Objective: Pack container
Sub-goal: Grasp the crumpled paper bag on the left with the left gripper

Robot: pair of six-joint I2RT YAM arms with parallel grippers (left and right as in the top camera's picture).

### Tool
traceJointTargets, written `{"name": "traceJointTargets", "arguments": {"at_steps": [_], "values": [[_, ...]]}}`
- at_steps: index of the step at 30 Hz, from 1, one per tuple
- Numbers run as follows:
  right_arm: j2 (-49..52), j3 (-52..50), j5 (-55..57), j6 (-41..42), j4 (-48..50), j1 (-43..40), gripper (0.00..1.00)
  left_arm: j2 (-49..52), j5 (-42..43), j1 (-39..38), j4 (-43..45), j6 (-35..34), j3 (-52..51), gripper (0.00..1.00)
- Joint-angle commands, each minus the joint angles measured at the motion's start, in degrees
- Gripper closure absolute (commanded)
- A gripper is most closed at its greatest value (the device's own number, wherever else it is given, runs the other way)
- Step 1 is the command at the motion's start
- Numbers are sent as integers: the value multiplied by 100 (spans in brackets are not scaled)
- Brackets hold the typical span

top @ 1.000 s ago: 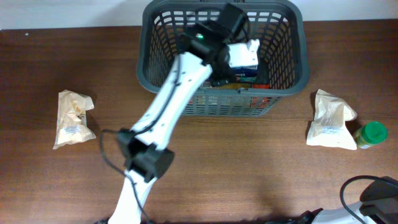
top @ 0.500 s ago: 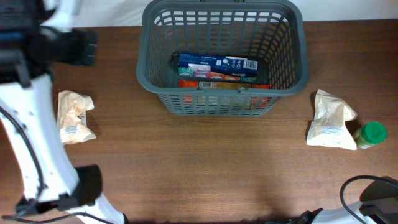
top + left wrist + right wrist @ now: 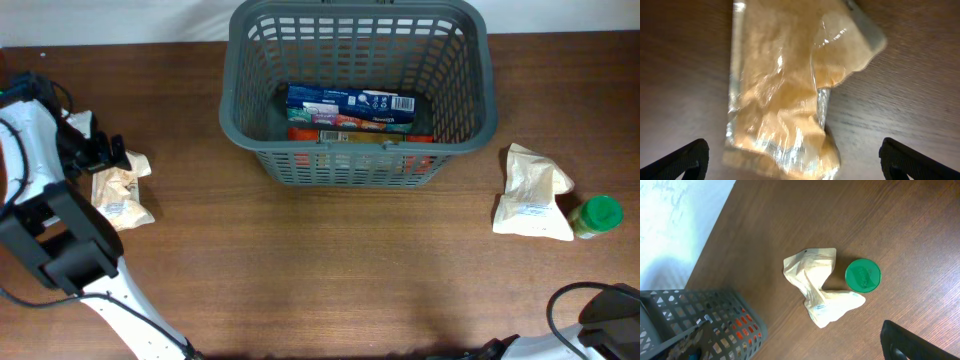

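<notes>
One snack bag [image 3: 785, 85] under left claw [image 3: 795, 159], spread wide; right claw [image 3: 905, 342] state unclear.

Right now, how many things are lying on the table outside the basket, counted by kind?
Tan bags: 2
Green-lidded jar: 1
Total outside the basket: 3

left arm [image 3: 35, 130]: white links, black joints | left claw [image 3: 799, 161]: black fingers [image 3: 682, 162] | right arm [image 3: 612, 310]: white and black, thin black cable [image 3: 560, 293]
</notes>
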Motion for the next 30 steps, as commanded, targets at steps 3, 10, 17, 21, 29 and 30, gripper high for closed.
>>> {"name": "traceJointTargets", "arguments": {"at_steps": [3,10,17,21,29,30], "values": [[31,22,37,-15,0,-33,1,590,87,-13,96,-57,-22,1],[31,22,37,-15,0,-33,1,973,92,-20,87,-57,-22,24],[31,22,37,-15,0,-33,1,968,787,-26,-376,-55,378,98],[31,22,35,-15,0,-33,1,968,1032,-101,-992,-52,1327,98],[31,22,37,-15,0,-33,1,645,960,-782,-1871,-9,4568,98],[31,22,37,-15,0,-33,1,557,907,-896,-1869,-7,4865,98]]}}
